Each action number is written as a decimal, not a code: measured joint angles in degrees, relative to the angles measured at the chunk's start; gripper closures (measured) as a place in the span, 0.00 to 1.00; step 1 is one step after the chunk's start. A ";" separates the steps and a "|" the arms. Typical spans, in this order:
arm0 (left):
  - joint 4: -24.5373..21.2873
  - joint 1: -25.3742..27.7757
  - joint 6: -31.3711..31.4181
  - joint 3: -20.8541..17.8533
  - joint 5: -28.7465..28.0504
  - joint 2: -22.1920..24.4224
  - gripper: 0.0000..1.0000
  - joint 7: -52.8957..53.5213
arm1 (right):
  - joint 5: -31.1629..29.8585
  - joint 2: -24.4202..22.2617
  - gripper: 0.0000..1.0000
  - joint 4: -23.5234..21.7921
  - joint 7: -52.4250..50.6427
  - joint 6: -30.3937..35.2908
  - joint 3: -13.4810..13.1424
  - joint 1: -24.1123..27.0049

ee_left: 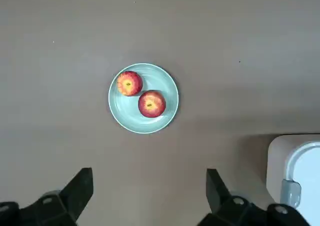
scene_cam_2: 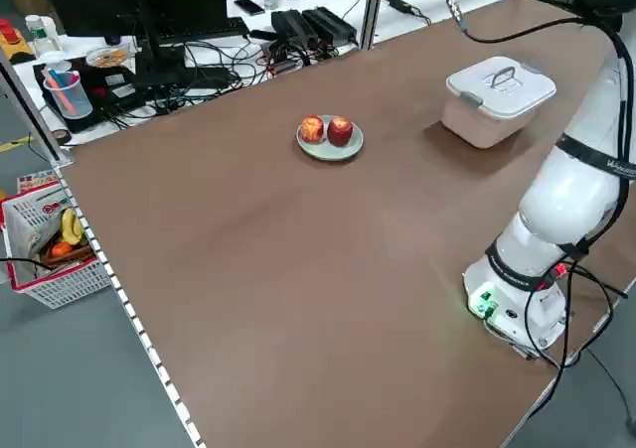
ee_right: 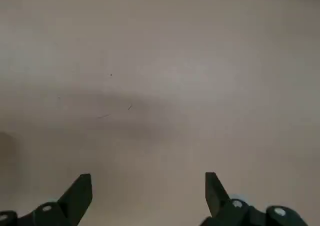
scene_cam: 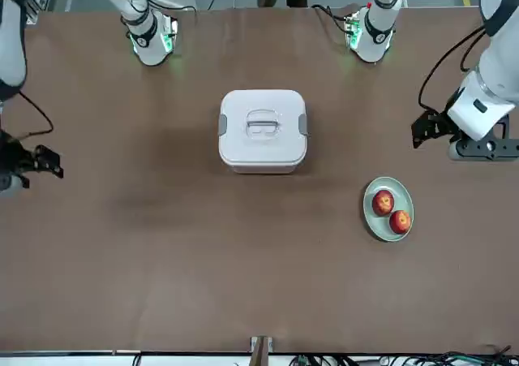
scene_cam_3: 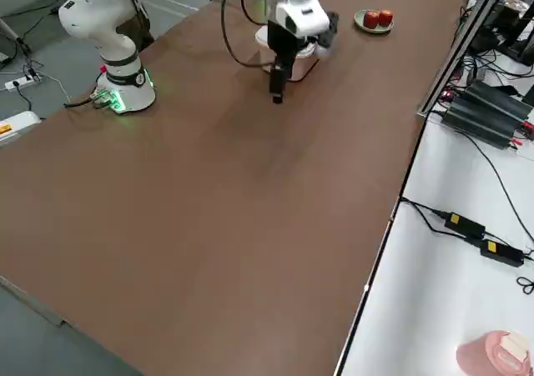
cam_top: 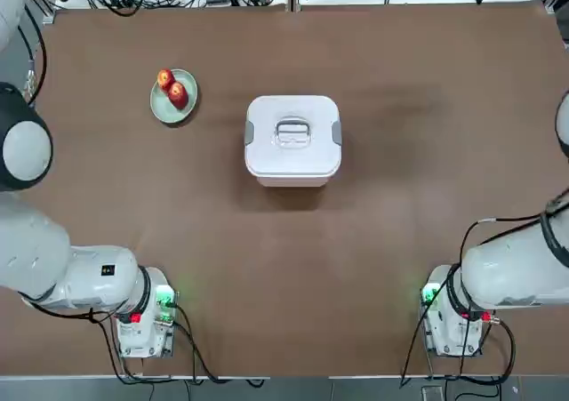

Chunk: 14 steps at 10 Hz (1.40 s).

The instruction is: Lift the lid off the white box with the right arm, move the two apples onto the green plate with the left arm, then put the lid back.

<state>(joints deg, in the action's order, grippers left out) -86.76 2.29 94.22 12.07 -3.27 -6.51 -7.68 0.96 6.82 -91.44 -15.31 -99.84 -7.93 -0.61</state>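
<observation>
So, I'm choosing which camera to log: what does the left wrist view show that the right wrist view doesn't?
Only left wrist: the green plate with two apples on it, and the white box, partly in frame with its lid on.

Only right wrist: no extra identifiable object.

Both: brown tabletop and each arm's own open end effector.

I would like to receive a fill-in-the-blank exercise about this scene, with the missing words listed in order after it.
1. Both apples lie on the round green ____.
2. The lid is ____ the white box.
3. Across the middle of the lid there is a bar ____.
4. The left pincer and the right pincer, each held above the table, are both ____, with nothing between their fingers.

Missing words: plate; on; handle; open.
</observation>
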 joint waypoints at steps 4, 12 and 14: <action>0.02 4.38 1.78 -0.31 -1.22 -1.21 0.00 7.57 | -0.23 -3.41 0.00 4.39 9.34 9.21 -2.91 -4.28; 1.42 -3.97 2.04 -11.97 0.57 -1.48 0.00 8.86 | -0.21 -4.26 0.00 6.06 15.87 15.79 -1.26 -6.51; 1.41 -4.51 2.04 -12.48 0.62 -1.50 0.00 8.86 | -0.21 -4.26 0.00 6.05 15.87 15.79 -1.37 -6.51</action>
<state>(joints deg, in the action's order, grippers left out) -85.35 -2.22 96.26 -0.42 -2.65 -8.01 1.18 0.75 2.56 -85.39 0.56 -84.05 -9.30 -7.12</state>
